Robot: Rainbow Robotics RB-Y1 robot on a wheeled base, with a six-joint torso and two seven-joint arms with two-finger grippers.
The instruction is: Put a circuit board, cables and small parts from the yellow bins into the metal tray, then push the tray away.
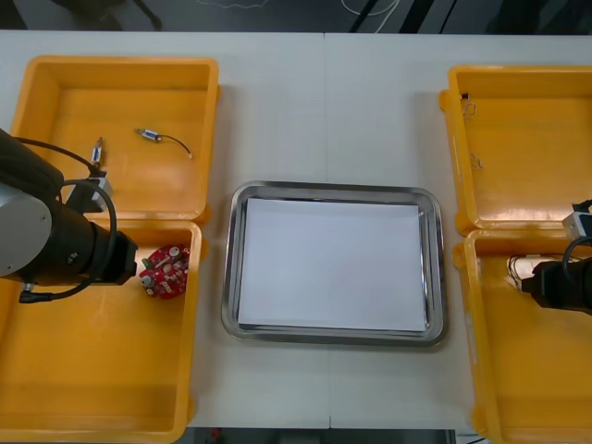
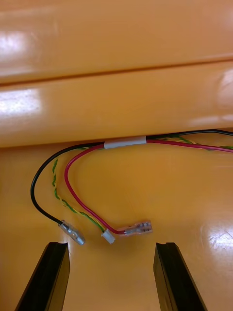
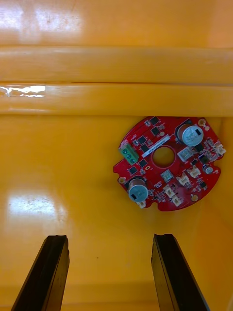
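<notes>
- Over its bin, the left gripper hangs, jaws spread, ready for the circuit board.
- Opposite, the right gripper, jaws likewise spread, faces the cables.

**Gloss on the bins, mirror shine on the tray**

Here are the yellow bins: smooth moulded plastic, and up close they're glossy, with bright glare smeared along the rims. Between them, the metal tray has a polished, mirror-bright rim and a flat white matt inside that looks like paper. The bench is pale, smooth and matt.

Over to the circuit board, with a red lacquered face, a light sheen, shiny metal-topped cans and one green plastic connector. The cables wear smooth plastic insulation, their ends in clear sleeves over bright metal. On the left pincer and right pincer, the fingers are matt black.
</notes>
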